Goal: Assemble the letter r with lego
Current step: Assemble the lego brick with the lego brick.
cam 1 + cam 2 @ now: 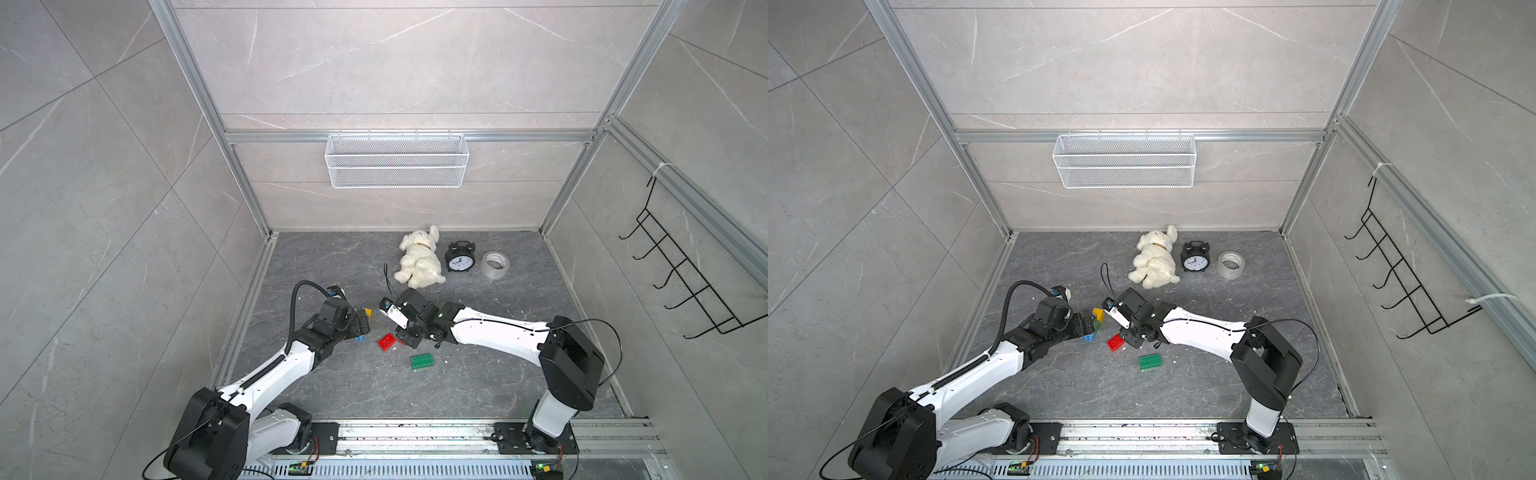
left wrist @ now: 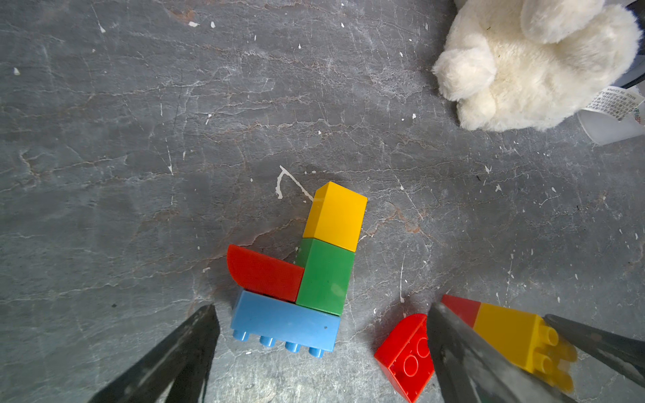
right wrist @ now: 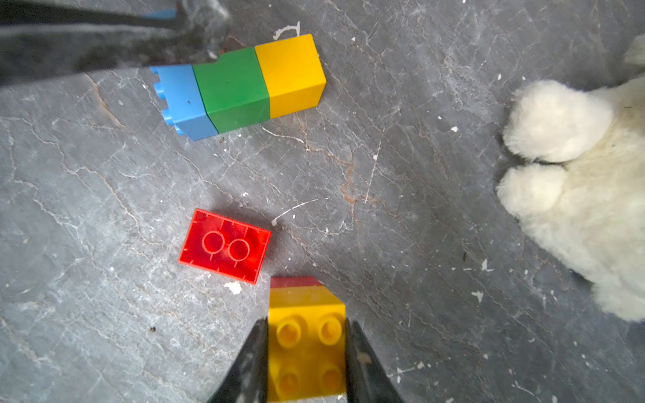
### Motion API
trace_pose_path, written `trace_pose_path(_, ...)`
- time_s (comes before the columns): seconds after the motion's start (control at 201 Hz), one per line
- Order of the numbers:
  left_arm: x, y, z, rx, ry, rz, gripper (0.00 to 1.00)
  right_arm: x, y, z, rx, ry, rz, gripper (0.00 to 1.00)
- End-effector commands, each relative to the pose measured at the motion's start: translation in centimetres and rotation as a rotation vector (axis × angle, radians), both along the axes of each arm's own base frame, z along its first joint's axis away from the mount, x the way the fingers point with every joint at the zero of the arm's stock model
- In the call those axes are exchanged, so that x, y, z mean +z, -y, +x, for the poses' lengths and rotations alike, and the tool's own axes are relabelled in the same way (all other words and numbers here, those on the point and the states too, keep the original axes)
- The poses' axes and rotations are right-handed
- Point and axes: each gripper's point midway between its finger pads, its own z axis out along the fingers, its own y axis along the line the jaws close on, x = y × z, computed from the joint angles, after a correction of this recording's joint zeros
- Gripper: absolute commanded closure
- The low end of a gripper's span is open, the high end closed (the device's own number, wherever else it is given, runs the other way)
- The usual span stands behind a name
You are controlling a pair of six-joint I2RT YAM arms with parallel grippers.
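Nearest the arm bases: long green brick (image 1: 423,361) flat on the table (image 1: 478,395), on its own. Just beyond it, loose red brick (image 3: 225,246) lies upside down, hollow side up.

Right gripper (image 3: 306,328) is partly closed and clamped on a yellow-and-red pair (image 3: 303,300), gripped at the yellow stud end and carried off the table.

Left gripper (image 2: 321,306) gapes wide and holds nothing. Its jaws straddle the partial build (image 2: 314,279): blue base, green, yellow and curved red, lying on its side mid-table.

Risks:
- The build is unheld, so pressing that pair on would likely just shove it away.
- Left finger (image 2: 453,356) sits right by the pair, so a clash is possible.
- The loose red brick could get knocked.

Farther back:
- plush toy (image 1: 419,259); its tag (image 2: 616,101) reads "MADE IN CHINA", the rest too small
- clock (image 1: 459,259) and tape roll (image 1: 487,271), no readable text
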Motion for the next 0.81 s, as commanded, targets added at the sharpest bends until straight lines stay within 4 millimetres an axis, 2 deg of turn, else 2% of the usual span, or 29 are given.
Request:
trace_pose_path(0.0, 1.5, 0.0, 0.7, 0.008, 0.042, -0.012, 0.04, -7.0, 5.3, -3.8, -0.015, -0.172, -0.264, 0.78)
trace_pose_path(0.254, 1.4, 0.0, 0.7, 0.009, 0.04, -0.015, 0.04, -1.8, 3.1, 1.7, -0.141, 0.046, -0.132, 0.78)
trace_pose_path(0.388, 1.5, 0.0, 0.7, 0.012, 0.043, -0.021, 0.04, 0.1, 2.6, 3.8, -0.21, 0.132, -0.101, 0.78)
trace_pose_path(0.647, 1.8, -0.1, 0.7, 0.011, 0.051, -0.018, 0.04, 1.5, 2.2, 5.5, -0.31, 0.147, -0.011, 0.77)
trace_pose_path(0.801, 1.7, -0.1, 0.7, 0.01, 0.049, -0.016, 0.04, 1.5, 3.2, 6.3, -0.415, 0.104, 0.084, 0.76)
